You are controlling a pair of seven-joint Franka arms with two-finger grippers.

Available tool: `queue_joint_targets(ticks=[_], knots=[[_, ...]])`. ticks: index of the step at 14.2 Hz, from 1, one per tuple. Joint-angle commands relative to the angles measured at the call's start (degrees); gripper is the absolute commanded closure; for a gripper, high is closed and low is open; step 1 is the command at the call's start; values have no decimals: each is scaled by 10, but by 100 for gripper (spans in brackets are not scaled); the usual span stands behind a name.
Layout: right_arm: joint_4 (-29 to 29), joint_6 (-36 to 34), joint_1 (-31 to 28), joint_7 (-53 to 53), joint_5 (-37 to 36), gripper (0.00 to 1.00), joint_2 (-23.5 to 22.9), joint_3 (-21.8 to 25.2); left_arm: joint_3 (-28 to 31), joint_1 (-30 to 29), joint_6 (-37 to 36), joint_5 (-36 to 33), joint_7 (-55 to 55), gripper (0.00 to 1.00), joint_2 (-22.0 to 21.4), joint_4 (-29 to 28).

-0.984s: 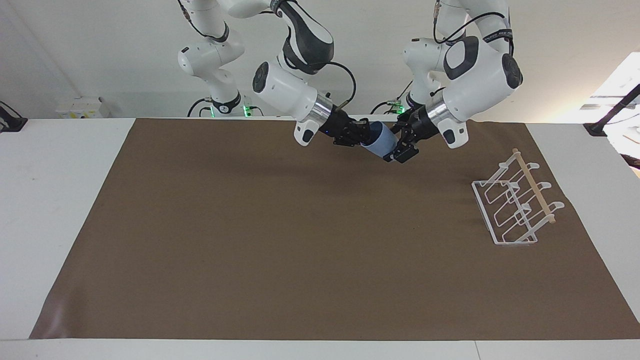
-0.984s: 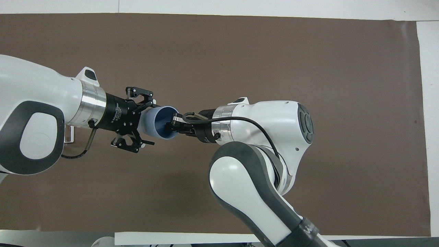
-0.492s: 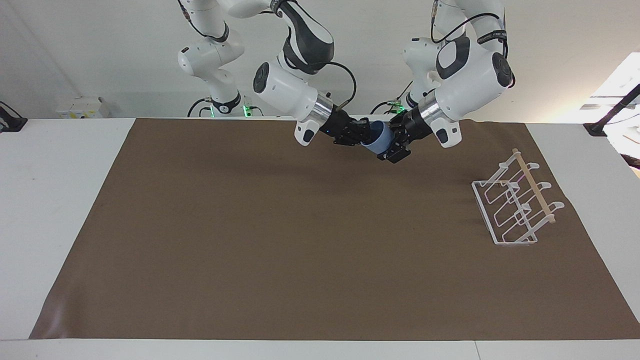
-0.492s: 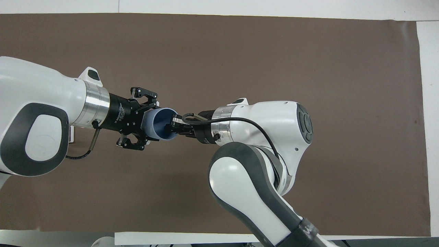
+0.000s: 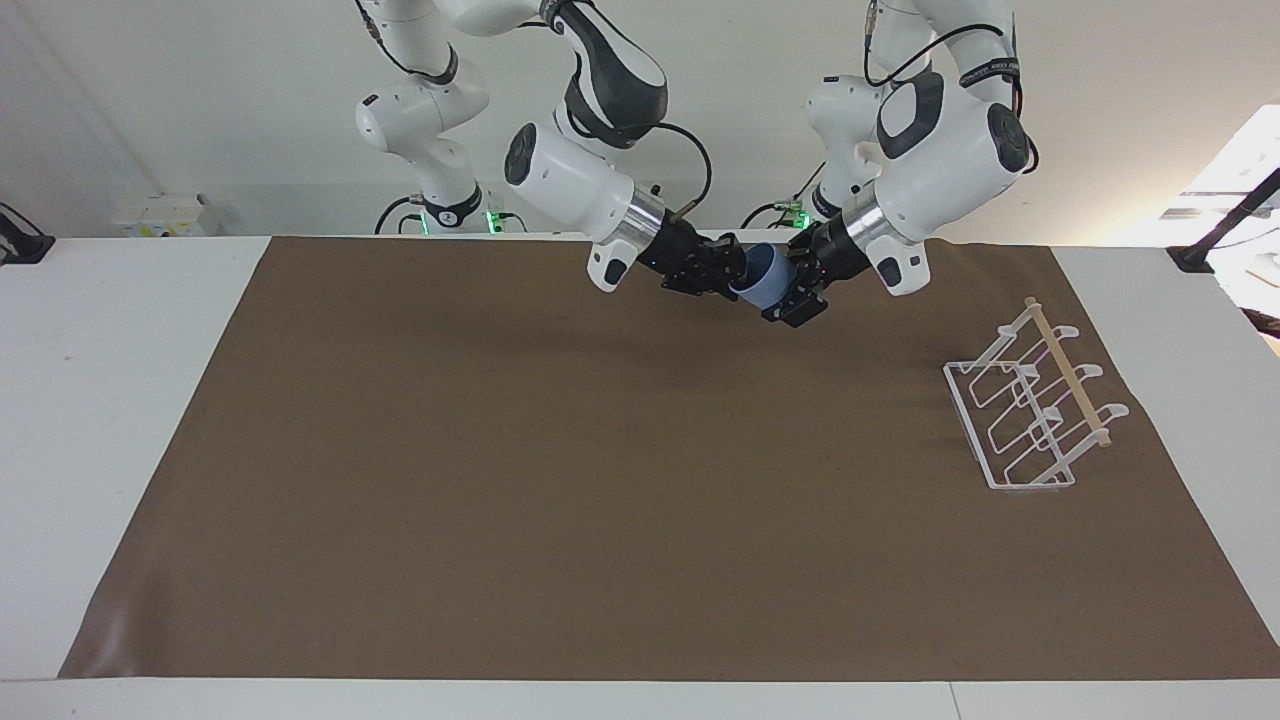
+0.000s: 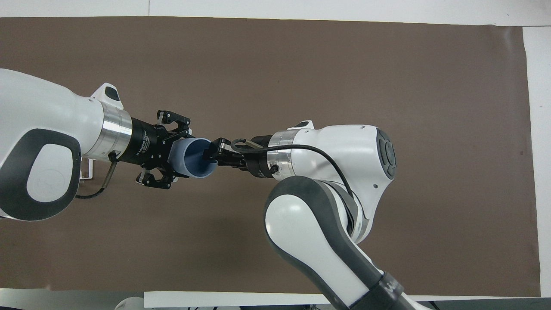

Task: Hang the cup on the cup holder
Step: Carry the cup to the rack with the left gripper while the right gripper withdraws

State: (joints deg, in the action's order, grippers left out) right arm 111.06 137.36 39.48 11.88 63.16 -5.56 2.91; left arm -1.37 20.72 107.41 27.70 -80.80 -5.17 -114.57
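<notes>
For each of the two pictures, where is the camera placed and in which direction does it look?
Facing view: high across the table, looking toward the robots; both arms and their bases show at the top, and the cup holder stands toward the left arm's end.
Overhead view: high above the robots' end, looking steeply down and forward; the left arm comes in from the left and the right arm from the bottom, and the rack is outside this view.
Shared: the cup in the air between the left gripper and the right gripper, and the brown mat.
</notes>
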Motion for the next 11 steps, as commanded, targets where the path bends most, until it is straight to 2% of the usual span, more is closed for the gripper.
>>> queue_joint_targets(ticks=[1, 3, 6, 9, 11], knots=[[5, -113, -74, 1, -11, 1, 47, 3, 2, -14, -15, -92, 6, 100, -3, 8], [3, -213, -157, -1, -105, 1, 80, 3, 3, -26, -11, -192, 10, 100, 0, 11], [1, -299, -253, -2, -251, 1, 115, 3, 2, -30, -11, -342, 12, 100, 16, 36], [-13, -343, -316, -28, -432, 1, 147, 4, 3, -30, -29, -486, 11, 100, 59, 75], [-64, -390, -324, -45, -549, 1, 143, 4, 3, -26, -50, -612, 11, 100, 84, 87]])
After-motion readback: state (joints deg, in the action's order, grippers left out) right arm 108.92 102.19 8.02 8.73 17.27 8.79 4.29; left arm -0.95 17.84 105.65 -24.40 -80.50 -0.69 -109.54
